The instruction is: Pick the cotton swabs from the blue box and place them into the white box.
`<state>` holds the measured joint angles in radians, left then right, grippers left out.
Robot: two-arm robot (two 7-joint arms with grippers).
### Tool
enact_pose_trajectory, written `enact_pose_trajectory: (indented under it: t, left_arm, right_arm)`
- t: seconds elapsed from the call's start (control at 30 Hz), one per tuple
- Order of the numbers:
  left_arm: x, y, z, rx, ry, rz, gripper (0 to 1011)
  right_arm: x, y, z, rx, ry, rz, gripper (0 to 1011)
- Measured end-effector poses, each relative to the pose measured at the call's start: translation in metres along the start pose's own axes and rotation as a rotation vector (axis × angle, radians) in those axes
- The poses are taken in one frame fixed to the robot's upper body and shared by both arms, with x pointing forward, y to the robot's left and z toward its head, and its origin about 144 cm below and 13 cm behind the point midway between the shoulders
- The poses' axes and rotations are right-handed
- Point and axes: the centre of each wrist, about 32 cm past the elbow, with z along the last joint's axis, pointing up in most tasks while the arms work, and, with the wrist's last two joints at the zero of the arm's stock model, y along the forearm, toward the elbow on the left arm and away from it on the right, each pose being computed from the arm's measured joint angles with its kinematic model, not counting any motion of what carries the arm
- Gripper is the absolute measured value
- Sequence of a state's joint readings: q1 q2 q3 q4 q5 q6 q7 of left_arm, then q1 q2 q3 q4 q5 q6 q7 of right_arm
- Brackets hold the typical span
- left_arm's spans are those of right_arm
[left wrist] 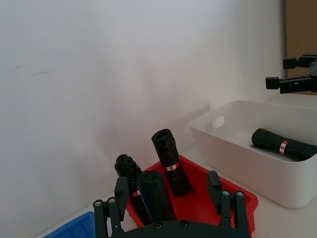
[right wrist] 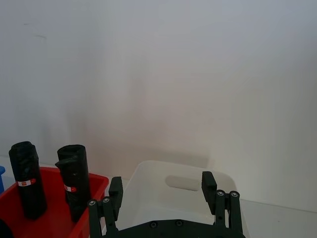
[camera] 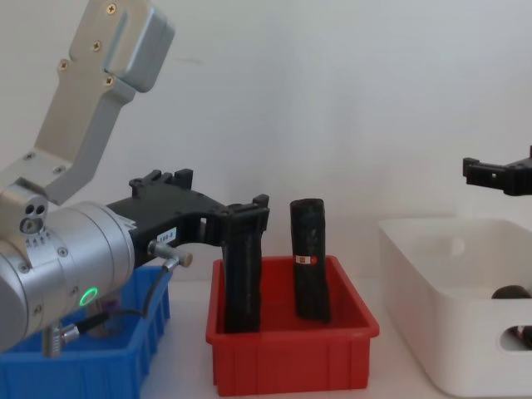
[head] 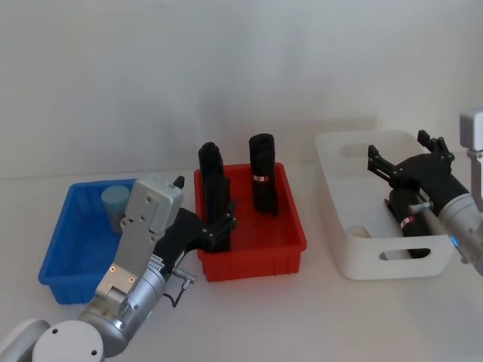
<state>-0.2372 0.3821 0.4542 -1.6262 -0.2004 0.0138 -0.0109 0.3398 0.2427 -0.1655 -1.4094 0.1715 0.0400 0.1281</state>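
While the cotton swabs (head: 115, 200) are sitting in the blue box (head: 66, 256), the left gripper (head: 223, 228) is hovering nearby, jaws spread and holding nothing.

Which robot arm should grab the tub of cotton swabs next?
Probably the left. The open left gripper hangs between the low blue plastic box and the red plastic bin, near the clear, pale-blue-lidded tub of cotton swabs. The open right gripper is far off, over the large white plastic box.
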Motion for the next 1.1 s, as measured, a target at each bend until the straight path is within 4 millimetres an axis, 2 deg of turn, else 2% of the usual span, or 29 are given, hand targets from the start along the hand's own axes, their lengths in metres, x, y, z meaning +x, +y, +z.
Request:
enact_pose_trajectory:
  t: [1.1]
  left_arm:
    - [0.0000, 0.0000, 0.0000, 0.000, 0.000, 0.000, 1004]
  right_arm:
    - [0.0007, -0.0007, -0.0002, 0.003, 0.000, -0.002, 1001]
